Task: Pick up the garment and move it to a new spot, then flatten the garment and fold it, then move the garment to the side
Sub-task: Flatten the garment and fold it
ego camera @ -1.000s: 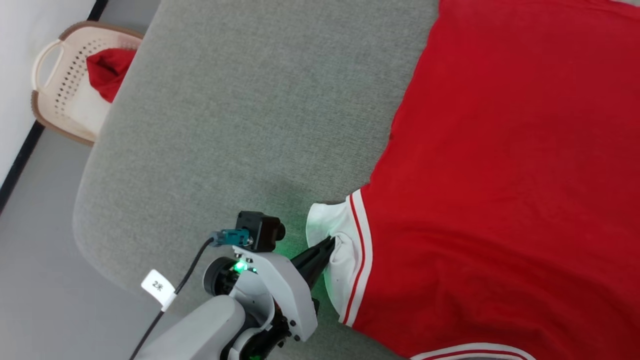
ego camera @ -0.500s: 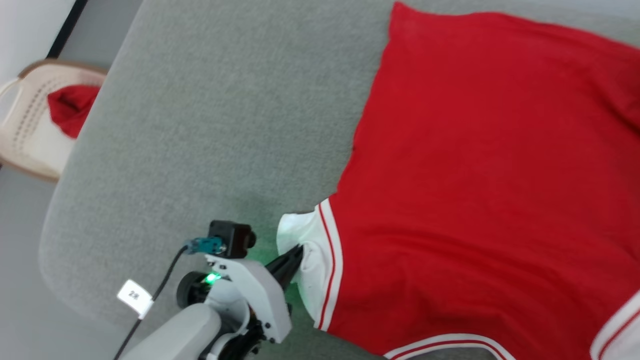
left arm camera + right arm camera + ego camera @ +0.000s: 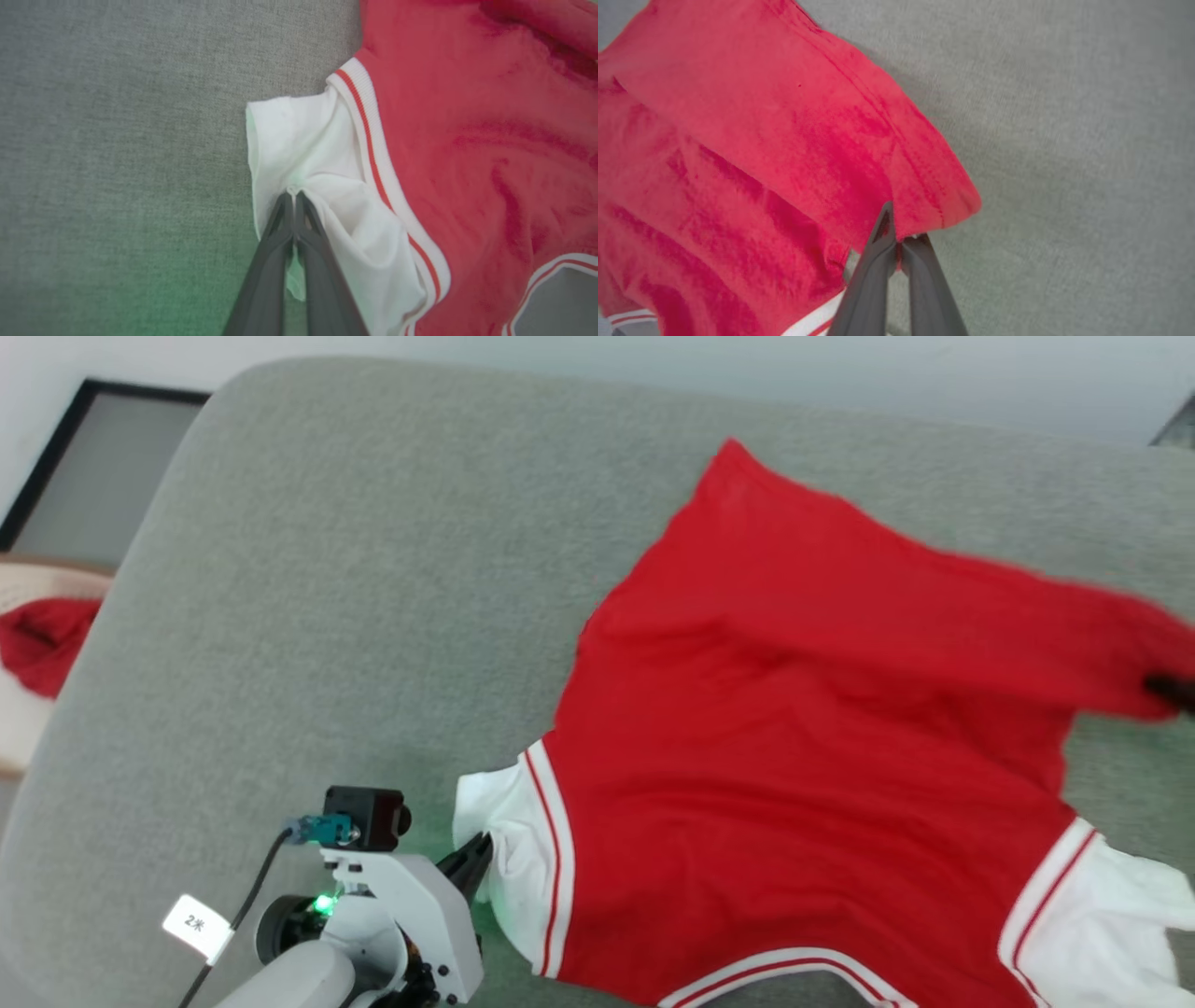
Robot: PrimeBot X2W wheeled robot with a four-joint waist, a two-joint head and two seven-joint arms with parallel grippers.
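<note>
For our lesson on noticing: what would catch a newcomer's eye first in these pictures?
The big red shirt sprawled over the grey cushion, right of centre. The left tool pinches its white sleeve at the lower left; the right tool pinches a red hem corner at the right.

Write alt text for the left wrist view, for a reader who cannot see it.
The left pincer, shut, pinches the red garment by its white sleeve, which bunches at the fingertips beside red-and-white stripe trim. The garment lies on a grey fabric surface, tinted green near the bottom.
</note>
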